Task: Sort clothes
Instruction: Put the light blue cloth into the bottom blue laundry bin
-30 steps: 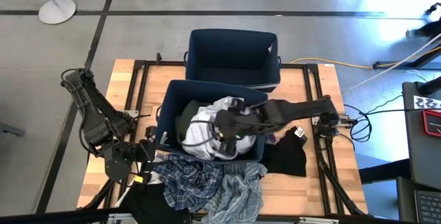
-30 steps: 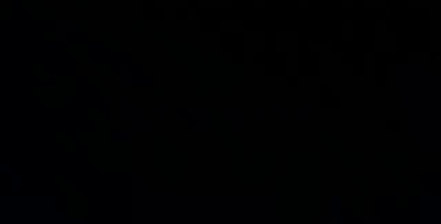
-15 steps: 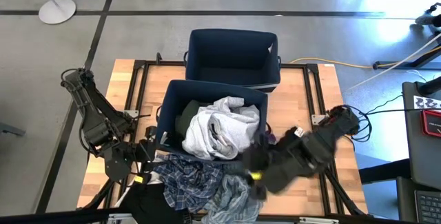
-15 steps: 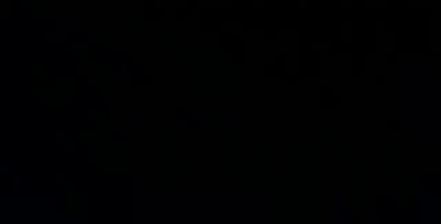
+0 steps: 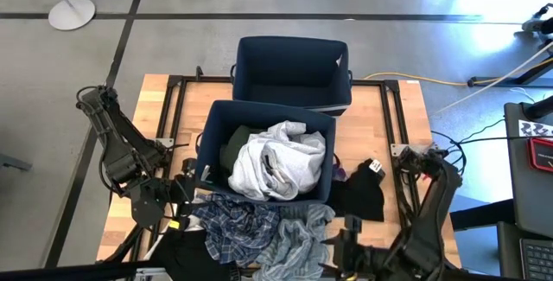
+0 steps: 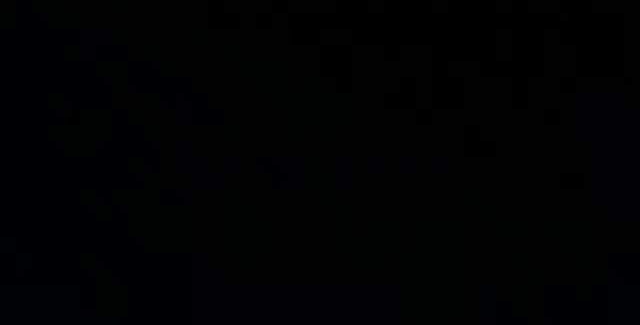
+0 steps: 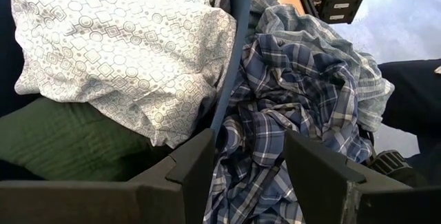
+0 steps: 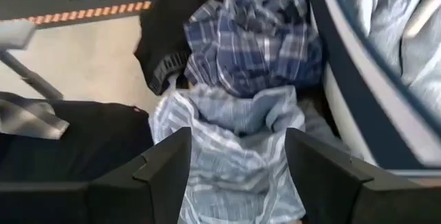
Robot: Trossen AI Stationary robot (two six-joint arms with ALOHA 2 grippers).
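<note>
Swinging away from the near bin (image 5: 207,143), where it was reaching over the white garment (image 5: 276,164) a second ago, the right gripper (image 8: 238,165) now hangs at the table's front edge, fingers apart and empty, over the pale striped garment (image 8: 231,151) — probably the next pick. Beside it lies the plaid shirt (image 7: 289,107), and the left gripper (image 7: 251,162) waits there, open, holding nothing.

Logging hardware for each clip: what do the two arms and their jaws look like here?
Both arms are dark, jointed and cabled. The left arm shows a small yellow mark low down. Each wrist view shows two black, angular, blocky fingers: left gripper, right gripper.
</note>
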